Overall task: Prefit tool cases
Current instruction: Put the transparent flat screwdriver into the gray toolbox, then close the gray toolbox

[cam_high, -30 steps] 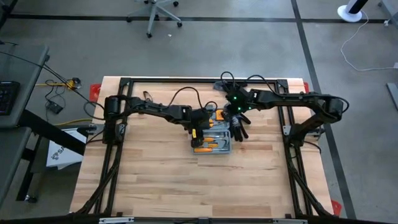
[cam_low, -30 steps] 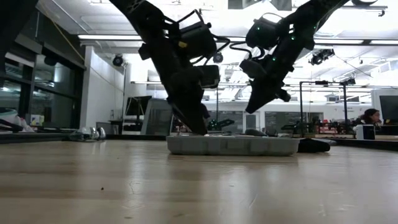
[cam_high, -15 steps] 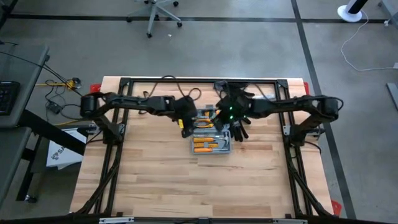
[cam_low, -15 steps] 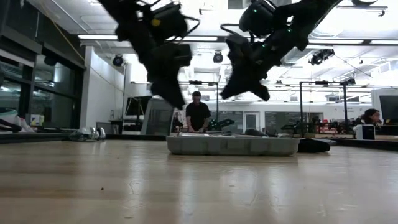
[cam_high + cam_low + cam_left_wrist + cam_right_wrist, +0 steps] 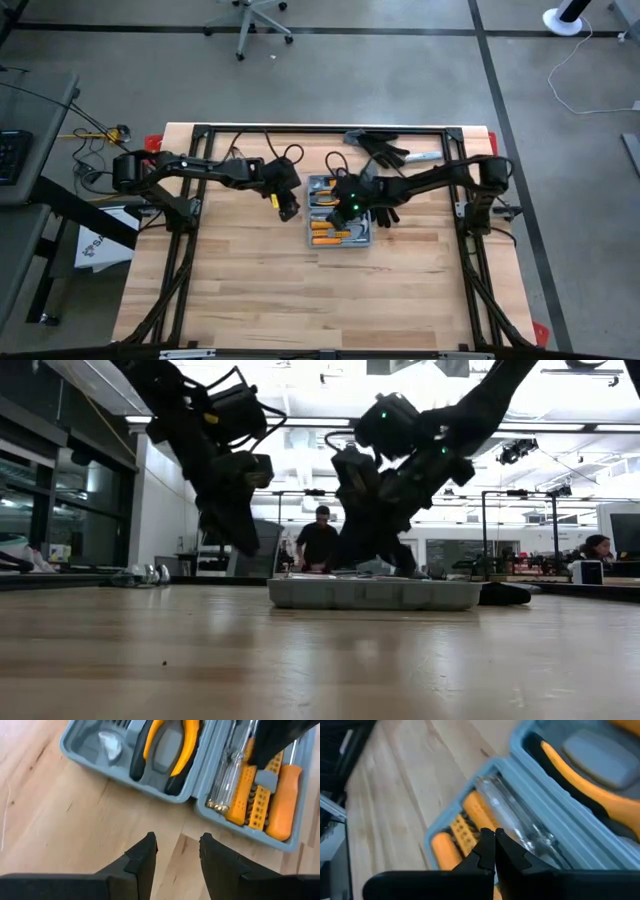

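The grey-blue tool case lies open on the wooden table. Its far half holds orange-handled pliers. The near half holds a clear-handled screwdriver and an orange bit holder. My right gripper is shut. It slants down from the table's right over the near half. My left gripper is open with nothing between its fingers. It hangs above bare wood just left of the case. My right gripper's shut fingertips slant down from the table's right, right above the orange bit holder and the clear screwdriver in the case's near half. I cannot tell whether they touch either of them.
One black work glove lies against the case's right side and another lies near the far edge. Bare wood stretches toward the near edge. People stand in the room beyond the table.
My left gripper has drawn back from the case toward the table's left edge and risen a little, rolling as it went. My right gripper has come from the far right, tipped downward and sunk over the open case. The case has stayed where it was.
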Tool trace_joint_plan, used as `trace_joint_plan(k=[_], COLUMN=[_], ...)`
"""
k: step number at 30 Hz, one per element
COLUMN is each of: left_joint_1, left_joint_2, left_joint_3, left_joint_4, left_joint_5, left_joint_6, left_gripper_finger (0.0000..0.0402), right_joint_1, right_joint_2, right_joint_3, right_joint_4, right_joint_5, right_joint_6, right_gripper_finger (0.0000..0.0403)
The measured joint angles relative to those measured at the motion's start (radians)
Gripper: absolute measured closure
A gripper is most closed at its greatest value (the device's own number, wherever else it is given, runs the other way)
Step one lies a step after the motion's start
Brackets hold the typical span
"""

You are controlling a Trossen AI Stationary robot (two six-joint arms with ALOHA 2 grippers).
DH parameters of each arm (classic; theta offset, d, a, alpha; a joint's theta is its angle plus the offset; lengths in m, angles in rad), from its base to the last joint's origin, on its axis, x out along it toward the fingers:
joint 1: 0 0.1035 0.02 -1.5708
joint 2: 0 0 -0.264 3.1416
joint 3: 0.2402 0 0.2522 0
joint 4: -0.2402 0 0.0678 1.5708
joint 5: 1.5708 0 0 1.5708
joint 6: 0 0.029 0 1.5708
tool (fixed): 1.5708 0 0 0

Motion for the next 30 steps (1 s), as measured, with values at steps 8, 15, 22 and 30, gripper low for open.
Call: trace_joint_plan(k=[8, 15, 22, 30], left_joint_1=[0.000, 0.000, 0.000, 0.000], left_joint_2=[0.000, 0.000, 0.000, 0.000], left_joint_3=[0.000, 0.000, 0.000, 0.000], left_joint_4=[0.020, 0.021, 0.019, 0.021], left_joint_5=[-0.014, -0.044, -0.046, -0.046], left_joint_6=[0.001, 0.010, 0.010, 0.002], left_gripper_finger=[0.0266, 0.0266, 0.0266, 0.0266], right_joint_1=[-0.003, 0.002, 0.005, 0.003], right_joint_2=[0.003, -0.036, 0.049, 0.058], right_joint_3=[0.000, 0.002, 0.048, 0.057], right_joint_4=[0.004, 0.066, 0.065, -0.016], right_joint_5=[-0.002, 0.016, 0.011, 0.005], right_joint_6=[0.008, 0.018, 0.026, -0.006], right_gripper_finger=[0.0403, 0.0403, 0.0403, 0.0403])
